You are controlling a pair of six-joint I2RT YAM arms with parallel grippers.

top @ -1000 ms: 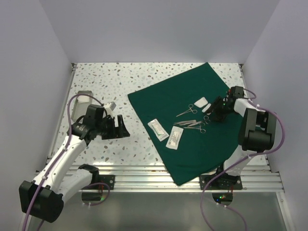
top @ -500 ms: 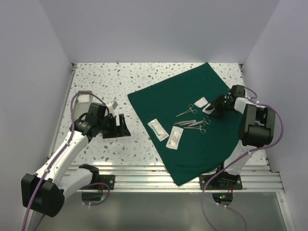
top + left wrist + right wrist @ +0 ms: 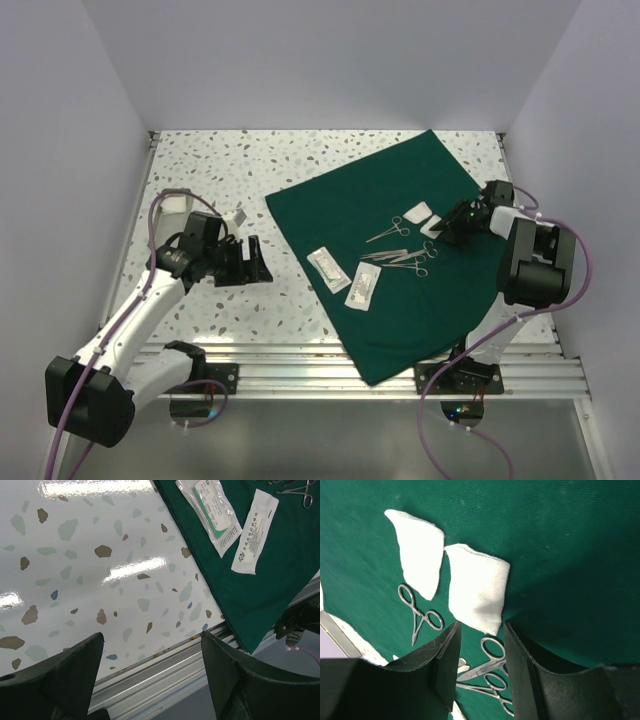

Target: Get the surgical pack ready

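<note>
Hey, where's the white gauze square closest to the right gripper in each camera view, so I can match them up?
Top external: the gauze square lies right of centre on the green drape, lower right of the other gauze.
Left wrist: not in it.
Right wrist: mid-picture, right of the other gauze.
Shared landmark: the green drape, in all three views.

Right gripper (image 3: 481,626) is over the dark green cloth drape (image 3: 560,555), black fingers (image 3: 440,665) parted. The corner of a folded white gauze square (image 3: 477,592) sits right between the tips. A second white gauze piece (image 3: 420,550) lies just beside it, with small silver ring-handled forceps (image 3: 420,615) next to that. More silver ring handles (image 3: 490,662) show between the fingers.
</note>
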